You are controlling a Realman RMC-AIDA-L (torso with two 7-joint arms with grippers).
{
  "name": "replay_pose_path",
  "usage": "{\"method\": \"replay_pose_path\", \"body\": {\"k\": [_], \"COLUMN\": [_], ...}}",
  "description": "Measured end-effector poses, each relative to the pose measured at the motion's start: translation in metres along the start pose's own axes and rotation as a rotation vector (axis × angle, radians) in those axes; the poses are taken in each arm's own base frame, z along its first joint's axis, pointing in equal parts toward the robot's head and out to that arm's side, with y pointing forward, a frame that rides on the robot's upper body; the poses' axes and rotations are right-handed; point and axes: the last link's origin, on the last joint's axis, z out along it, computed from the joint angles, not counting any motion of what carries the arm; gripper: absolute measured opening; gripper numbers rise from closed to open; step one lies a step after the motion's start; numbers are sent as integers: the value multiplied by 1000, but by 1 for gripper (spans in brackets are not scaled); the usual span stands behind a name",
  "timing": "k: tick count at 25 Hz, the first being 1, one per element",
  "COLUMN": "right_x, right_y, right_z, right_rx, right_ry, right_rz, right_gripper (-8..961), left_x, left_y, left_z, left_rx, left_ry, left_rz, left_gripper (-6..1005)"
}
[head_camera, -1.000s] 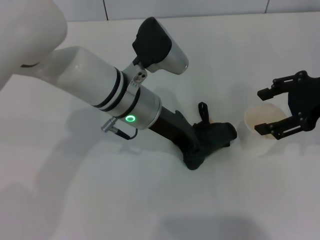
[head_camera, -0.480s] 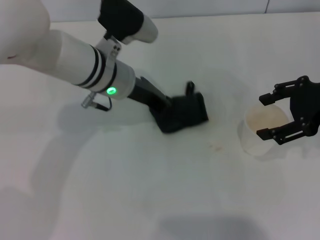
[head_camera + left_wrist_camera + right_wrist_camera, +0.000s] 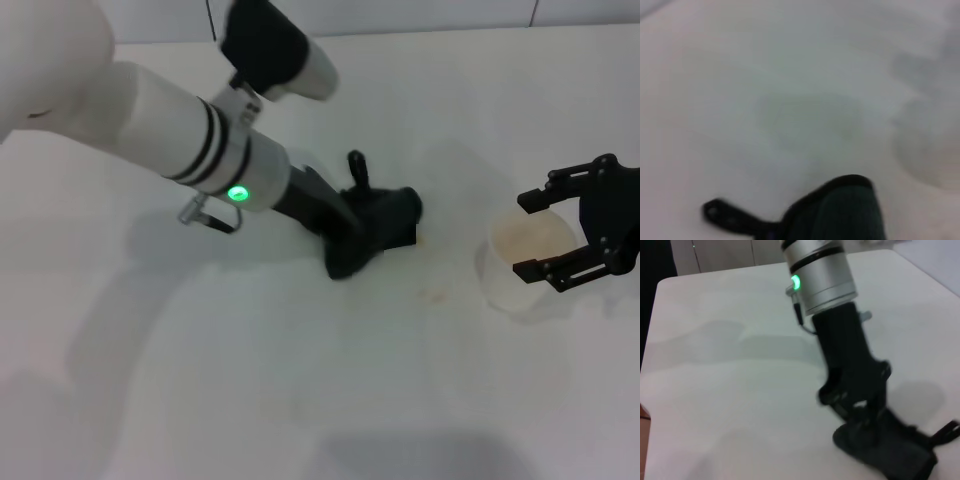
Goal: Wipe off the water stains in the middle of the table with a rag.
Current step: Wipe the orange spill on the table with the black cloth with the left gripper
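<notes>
Left tool (image 3: pixel 372 232) presses down at the middle of the white surface (image 3: pixel 250 380), clenched on the rag (image 3: pixel 385 222), a crumpled black cloth with its little loop tag sticking up on the far side. Just right of the rag, faint orange-brown stains (image 3: pixel 433 294) smear the surface. Farther right, the right tool (image 3: pixel 572 230) hangs with fingers spread over a white cup (image 3: pixel 522 262).

White cup (image 3: pixel 522 262) under right claw (image 3: pixel 553 232) blocks table's (image 3: pixel 300 400) right side.
</notes>
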Motion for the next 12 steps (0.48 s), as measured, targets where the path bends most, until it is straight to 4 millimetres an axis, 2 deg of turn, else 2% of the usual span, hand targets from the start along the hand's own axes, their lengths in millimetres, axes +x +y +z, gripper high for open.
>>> {"method": "replay_pose_path", "body": {"k": [12], "right_x": [1], "right_y": [0], "right_z": [1], "right_rx": [0], "right_ry": [-2], "right_rz": [3], "right_gripper": [813], "left_x": [1], "left_y": [39], "left_z": [6], "left_rx": [-179], "left_ry": [-43], "left_rz": [97], "left_gripper": [68]}}
